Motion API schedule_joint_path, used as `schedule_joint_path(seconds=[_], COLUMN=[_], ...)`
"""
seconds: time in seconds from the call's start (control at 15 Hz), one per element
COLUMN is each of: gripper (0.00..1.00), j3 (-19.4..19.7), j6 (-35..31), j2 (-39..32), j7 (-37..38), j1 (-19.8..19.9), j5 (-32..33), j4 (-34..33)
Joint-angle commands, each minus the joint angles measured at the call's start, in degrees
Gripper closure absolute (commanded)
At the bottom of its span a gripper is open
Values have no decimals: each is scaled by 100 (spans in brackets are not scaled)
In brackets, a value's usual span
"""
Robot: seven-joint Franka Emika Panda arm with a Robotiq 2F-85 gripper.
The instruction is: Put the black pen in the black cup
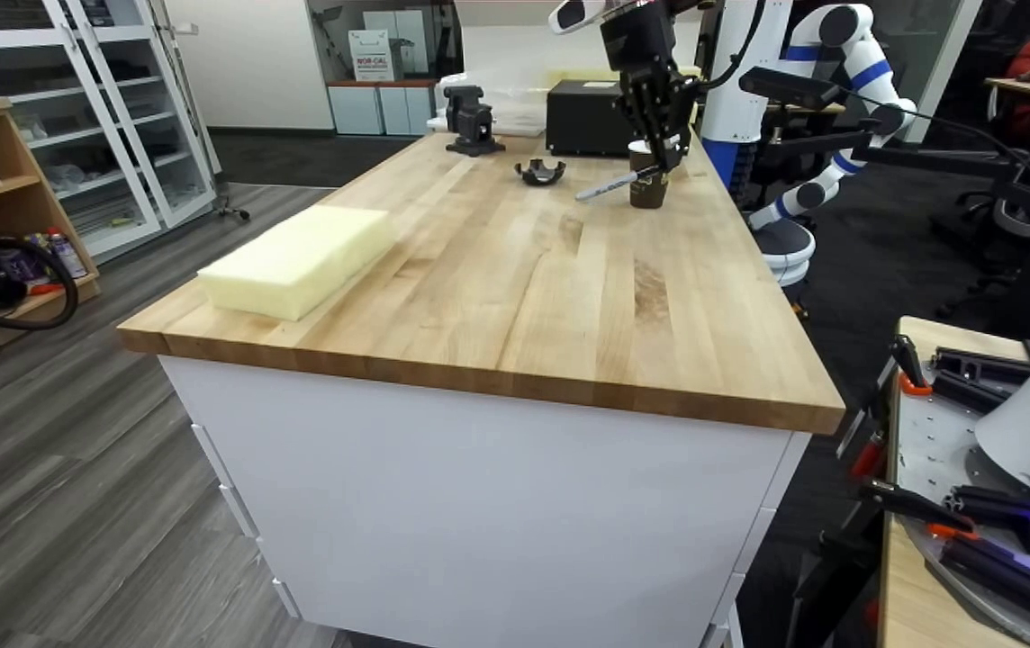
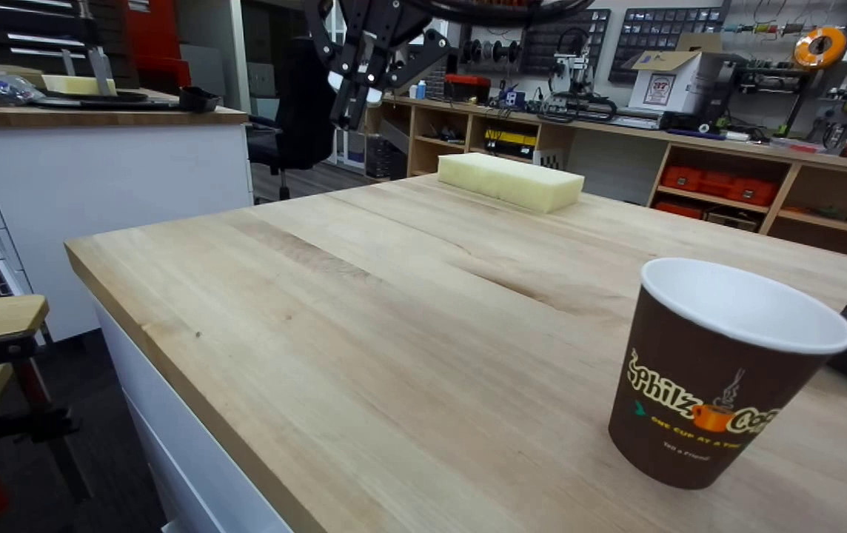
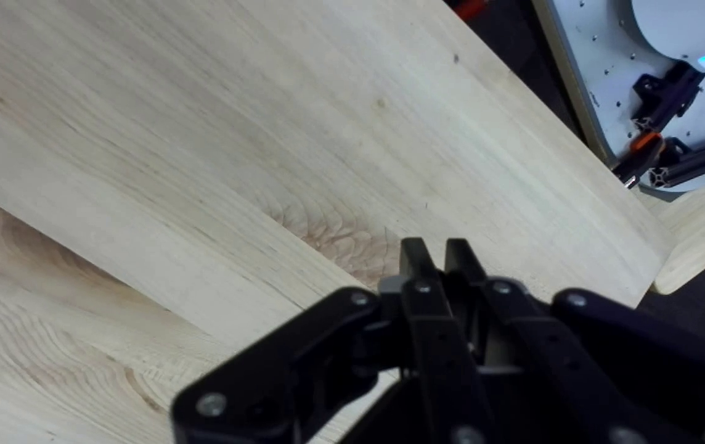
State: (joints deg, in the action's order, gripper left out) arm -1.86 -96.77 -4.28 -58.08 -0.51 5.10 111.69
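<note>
Gripped by the jaws, the black pen (image 1: 605, 188) hangs above our worktop (image 1: 497, 297), well apart from the upright black cup (image 2: 712, 400); we judge pickup done, carrying and insertion left.

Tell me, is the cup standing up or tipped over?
Standing up. In an exterior view, the cup sits on the table, narrow bottom down and wide white opening facing up.

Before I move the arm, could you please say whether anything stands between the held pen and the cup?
Nothing visible does. The gripper holds the pen aloft, both exterior views show no object between it and the cup, and the cup's mouth is uncovered. The black curved piece beside the cup seems off that path.
</note>
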Motion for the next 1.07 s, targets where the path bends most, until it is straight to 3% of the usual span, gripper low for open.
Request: schedule_joint_path(seconds=[0.0,0.6,1.0], gripper=[92,92,89], j3=[57,481,606], j6=[303,210,175], j2=[373,940,809], j7=[451,1313,1214], j1=[31,284,304], j5=[-27,-619,-626], j4=[37,156,4])
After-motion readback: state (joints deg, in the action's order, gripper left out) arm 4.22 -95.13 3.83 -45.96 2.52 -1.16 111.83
